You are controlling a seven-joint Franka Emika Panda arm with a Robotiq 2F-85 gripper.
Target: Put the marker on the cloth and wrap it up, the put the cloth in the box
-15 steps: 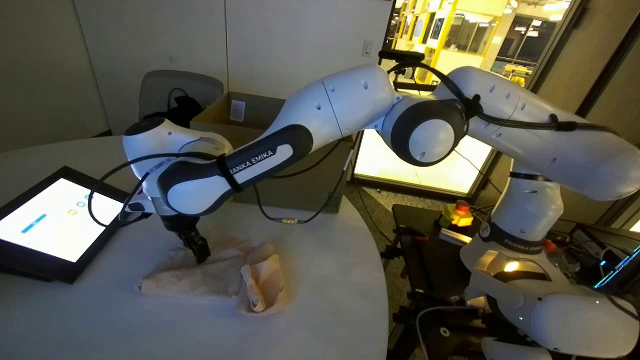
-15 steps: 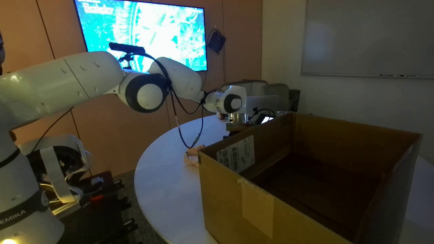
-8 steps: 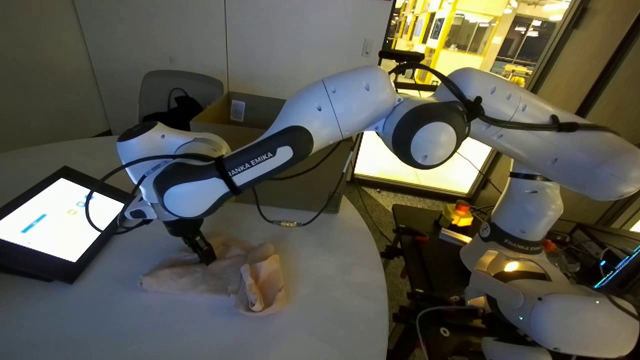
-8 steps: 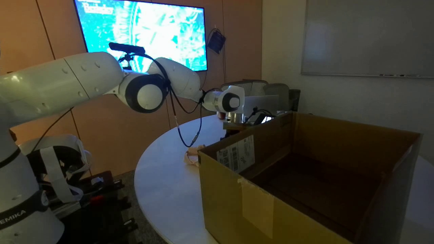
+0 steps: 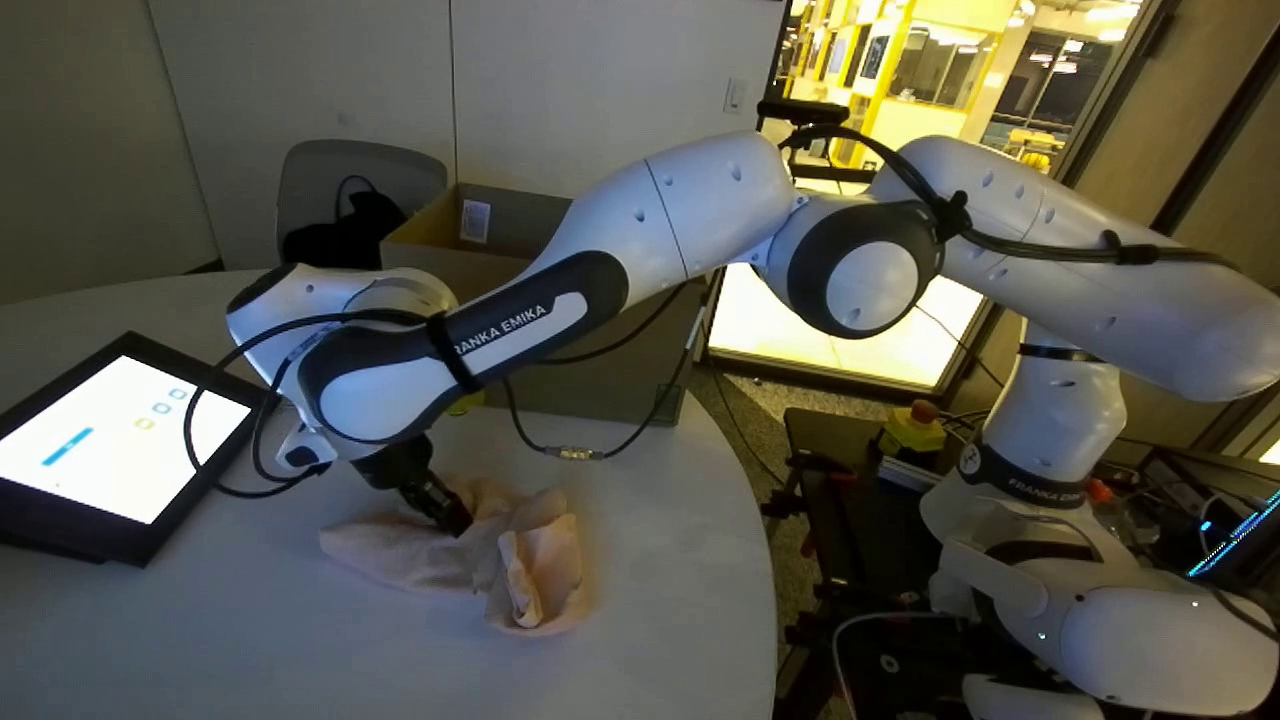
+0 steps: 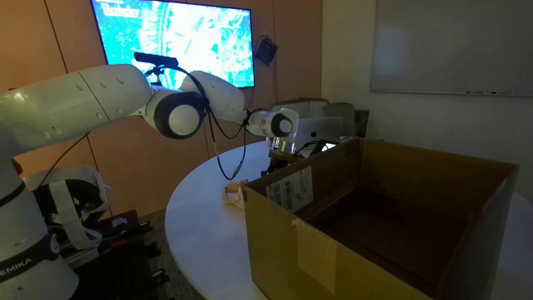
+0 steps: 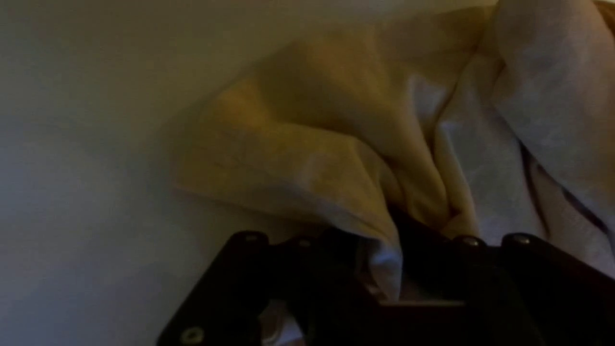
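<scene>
Stretching to both sides of the gripper (image 5: 458, 520), the cloth (image 5: 482, 562) is being pinched by it at a fold, its bunched end lying toward the robot's base (image 5: 1160, 640).

The end effector (image 5: 457, 522) has shifted away from the tablet (image 5: 125, 440) and tilted further; the cloth (image 5: 475, 567) has moved likewise, its tablet-side end drawn inward.

The cloth (image 5: 472, 568) is matt, creased fabric; the box (image 6: 272, 241), dull cardboard; the desk (image 5: 240, 640) looks smooth; the arm shell (image 6: 109, 89), glossy, plastic-like.
</scene>
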